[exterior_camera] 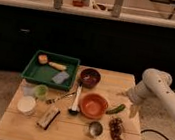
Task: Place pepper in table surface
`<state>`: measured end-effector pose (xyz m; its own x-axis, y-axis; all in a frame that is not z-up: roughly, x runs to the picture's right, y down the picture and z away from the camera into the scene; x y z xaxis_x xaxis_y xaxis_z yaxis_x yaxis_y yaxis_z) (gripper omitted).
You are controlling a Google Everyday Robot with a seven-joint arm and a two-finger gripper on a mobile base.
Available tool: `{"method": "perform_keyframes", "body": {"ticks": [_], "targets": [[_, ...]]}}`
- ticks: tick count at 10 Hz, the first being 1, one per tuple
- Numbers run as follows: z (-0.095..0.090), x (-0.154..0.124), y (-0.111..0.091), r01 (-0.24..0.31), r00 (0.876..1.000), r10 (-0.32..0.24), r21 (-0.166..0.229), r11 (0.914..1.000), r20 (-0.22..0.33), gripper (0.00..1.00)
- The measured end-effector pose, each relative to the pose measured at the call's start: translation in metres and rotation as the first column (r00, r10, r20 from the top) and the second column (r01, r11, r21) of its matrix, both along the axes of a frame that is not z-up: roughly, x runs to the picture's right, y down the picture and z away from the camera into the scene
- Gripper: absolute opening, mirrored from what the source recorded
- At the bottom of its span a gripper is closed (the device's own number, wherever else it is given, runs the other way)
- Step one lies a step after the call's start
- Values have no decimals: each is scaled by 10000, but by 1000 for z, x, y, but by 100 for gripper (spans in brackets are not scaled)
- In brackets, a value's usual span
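The slim green pepper lies on the pale wooden table surface, just right of the orange bowl. My gripper hangs at the end of the white arm, which comes in from the right. It is a little to the right of the pepper, near the table's right edge, and looks apart from it.
A green tray with food items stands at the back left, with a dark red bowl beside it. A reddish-brown cluster and a metal cup sit in front of the pepper. A ladle, cups and a small box lie at the left.
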<state>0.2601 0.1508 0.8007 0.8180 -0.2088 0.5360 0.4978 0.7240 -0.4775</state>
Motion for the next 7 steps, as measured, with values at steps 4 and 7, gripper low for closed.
{"method": "perform_keyframes", "body": {"ticks": [4, 7], "targets": [[2, 2, -4, -119, 9999, 119, -45, 9999, 7, 80], [2, 2, -4, -144, 9999, 144, -64, 9999, 7, 80]]}}
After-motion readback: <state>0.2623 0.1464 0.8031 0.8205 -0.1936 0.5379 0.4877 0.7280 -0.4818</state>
